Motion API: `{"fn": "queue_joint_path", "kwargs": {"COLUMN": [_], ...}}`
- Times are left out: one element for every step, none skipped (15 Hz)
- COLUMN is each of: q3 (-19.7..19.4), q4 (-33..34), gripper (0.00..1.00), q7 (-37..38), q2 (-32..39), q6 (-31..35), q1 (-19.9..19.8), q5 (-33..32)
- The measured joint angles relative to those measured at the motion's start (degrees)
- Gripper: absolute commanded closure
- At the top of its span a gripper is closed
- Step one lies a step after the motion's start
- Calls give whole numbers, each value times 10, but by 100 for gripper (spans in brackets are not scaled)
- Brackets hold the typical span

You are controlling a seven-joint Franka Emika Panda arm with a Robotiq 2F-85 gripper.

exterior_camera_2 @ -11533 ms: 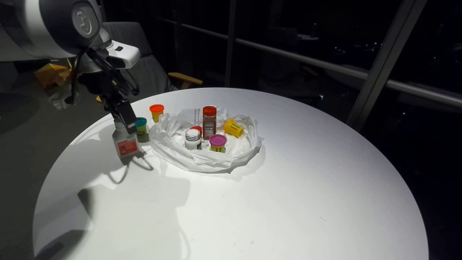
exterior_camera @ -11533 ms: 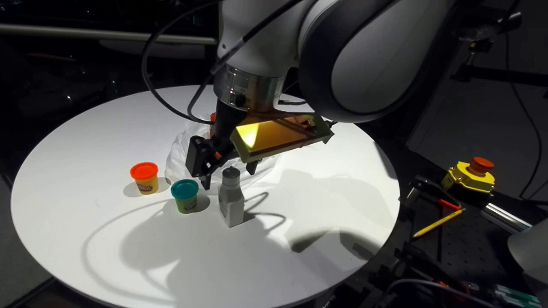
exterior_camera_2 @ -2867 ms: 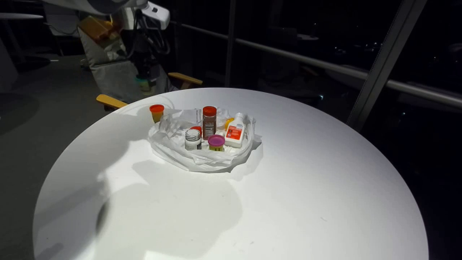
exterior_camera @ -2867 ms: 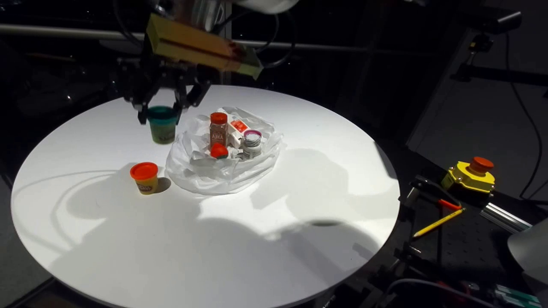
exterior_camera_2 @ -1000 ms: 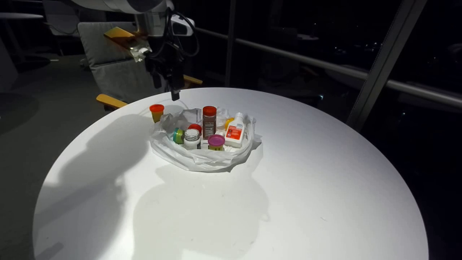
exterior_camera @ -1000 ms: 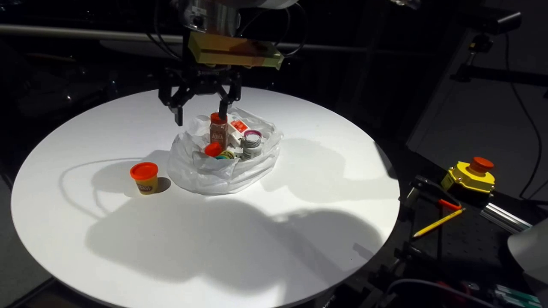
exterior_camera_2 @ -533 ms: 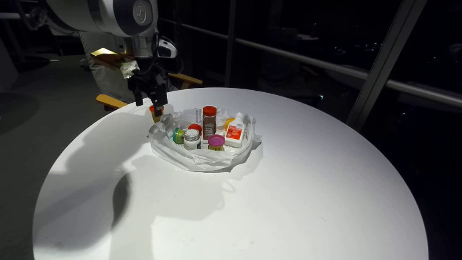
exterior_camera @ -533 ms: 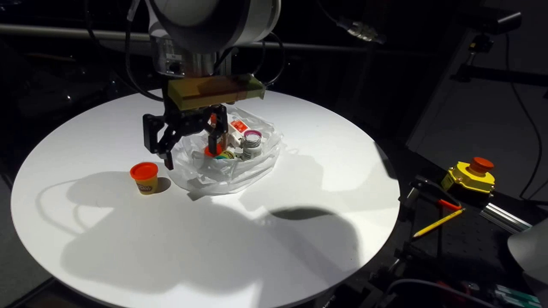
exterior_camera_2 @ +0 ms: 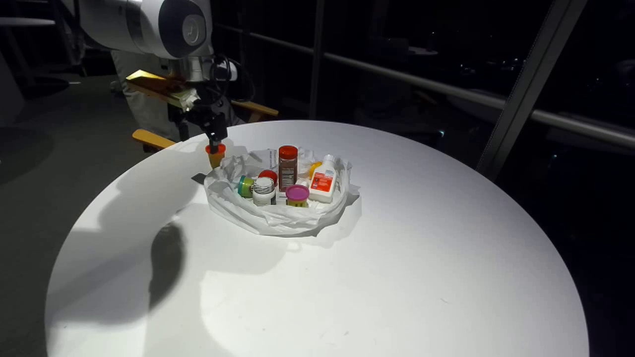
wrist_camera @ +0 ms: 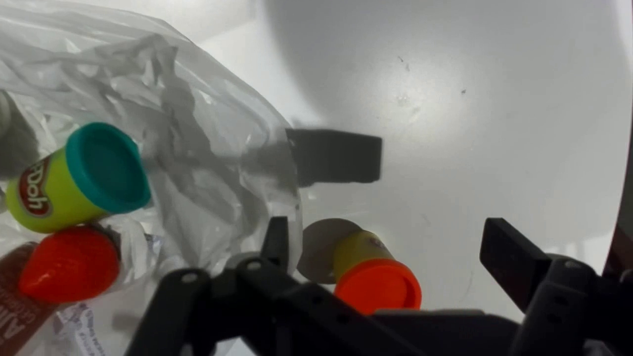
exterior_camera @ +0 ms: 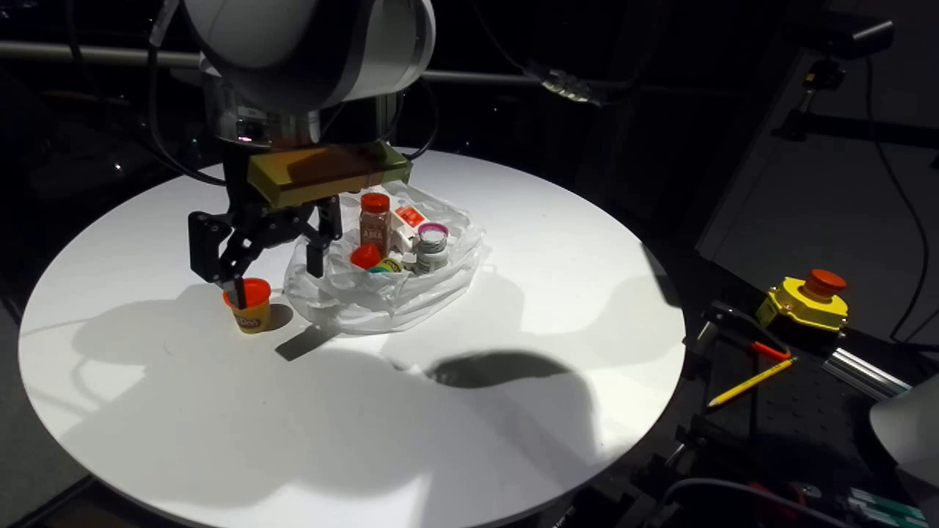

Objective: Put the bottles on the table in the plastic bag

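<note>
Fingers (wrist_camera: 512,267) of your gripper (exterior_camera: 278,279) stand spread wide and grasp nothing, presumably so that they can pass down around the orange-lidded pot (exterior_camera: 253,317). That pot stands upright on the table (exterior_camera_2: 421,248), just beside the plastic bag (exterior_camera_2: 278,222), and is the only one you can see outside it. In the wrist view its lid shows between the fingertips, while the bag-side finger overlaps the film's edge. In both exterior views a finger crosses in front of the lid; whether it touches, you cannot tell. The bag lies mouth upward with its walls slumped low, which lets you lower things in from above. Inside, the red-brown bottle (exterior_camera_2: 287,171) stands upright, the white bottle (exterior_camera_2: 322,183) tilts, perhaps because loose film gives no level footing, and the teal-lidded pot (wrist_camera: 106,168) lies on its side. Probably one pick is left; mind that the film could snag.
</note>
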Motion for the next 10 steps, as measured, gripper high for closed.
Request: {"fn": "queue_joint_path", "kwargs": {"q3": [3,6,8,11,11,11,10,10,10,10], "q4": [5,9,12,13,13,11,11,11,11,11], "gripper": [0,0,0,0,0,0,0,0,0,0], "q7": [-9,-20,-30,-40,-41,-41,-41,-41,-41,-41], "q2": [3,5,8,8,8,9,10,10,10,10], "q6": [0,0,1,1,0,0,0,0,0,0], "q1": [0,0,0,-1,-1,0,0,0,0,0], "q5": [0,0,0,1,1,1,1,1,1,1]}}
